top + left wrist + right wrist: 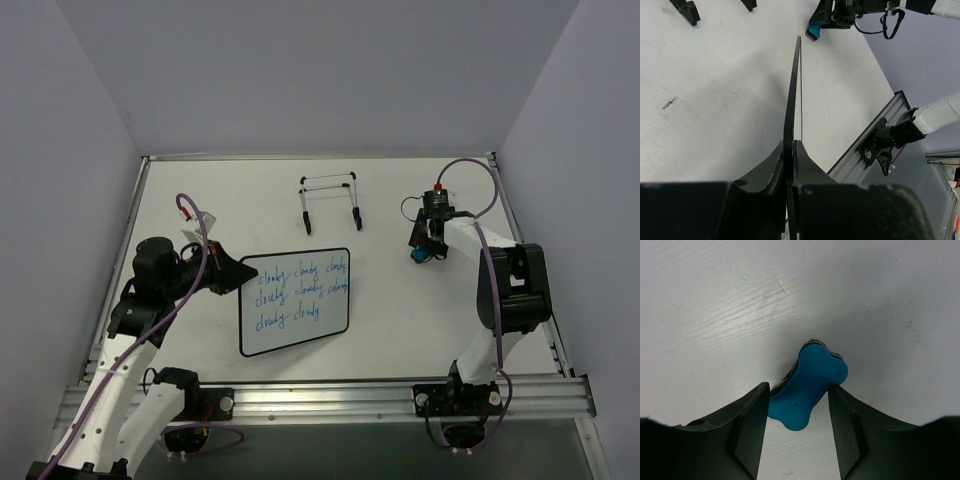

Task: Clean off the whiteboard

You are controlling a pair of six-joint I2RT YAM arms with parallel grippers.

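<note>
The whiteboard (295,302) has a thin black frame and three lines of blue handwriting. It sits left of the table's middle. My left gripper (240,272) is shut on its left edge near the upper corner. In the left wrist view the board (793,100) shows edge-on, running away from between my fingers. The small blue bone-shaped eraser (807,390) rests on the table at the right. My right gripper (424,248) points down over it, fingers open around it. The eraser also shows in the left wrist view (812,33).
The thin wire easel stand (330,200) stands behind the board, toward the back middle; its black feet (685,11) show in the left wrist view. A metal rail (320,395) runs along the near table edge. Walls enclose the table on three sides.
</note>
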